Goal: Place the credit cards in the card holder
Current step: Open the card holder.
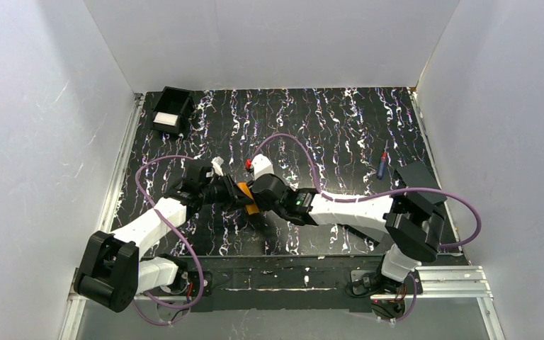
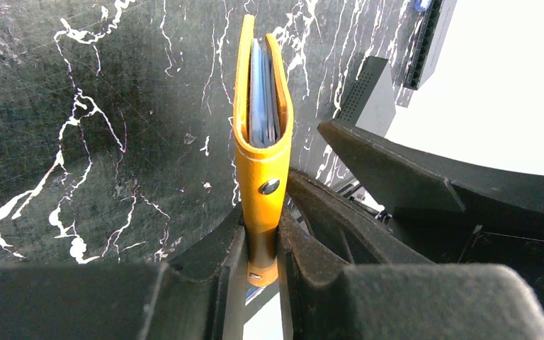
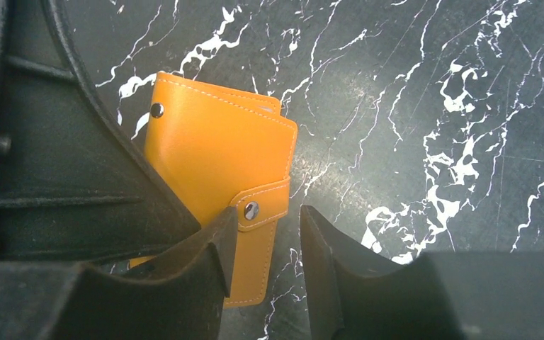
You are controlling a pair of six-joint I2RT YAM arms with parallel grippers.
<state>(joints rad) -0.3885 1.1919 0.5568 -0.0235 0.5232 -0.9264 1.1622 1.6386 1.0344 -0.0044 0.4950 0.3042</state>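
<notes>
1. On the top camera, both arms were stretched inward over the dark marbled table (image 1: 340, 127). They met left of its centre with the card holder (image 1: 244, 193) between them.
2. My left gripper (image 2: 262, 244) was clamped on the card holder, one finger pressed against each side of its lower end. From that wrist I saw the holder edge-on, its orange covers nearly together and the pale grey-blue sleeves (image 2: 261, 99) packed between them.
3. My right gripper (image 3: 265, 225) had its jaws apart, not gripping anything. The holder's broad orange face sat just ahead of them, and the end of the snap tab (image 3: 269, 202) lay in the gap, beside the nearer finger.
4. The holder was held clear of the table.
5. A black tray (image 1: 177, 99) holding a white block (image 1: 168, 118) sat well apart at the far left corner.
6. A slim blue tool (image 1: 382, 166) with a red tip lay at the right edge, with a flat black rectangle (image 1: 418, 177) just beside it.
</notes>
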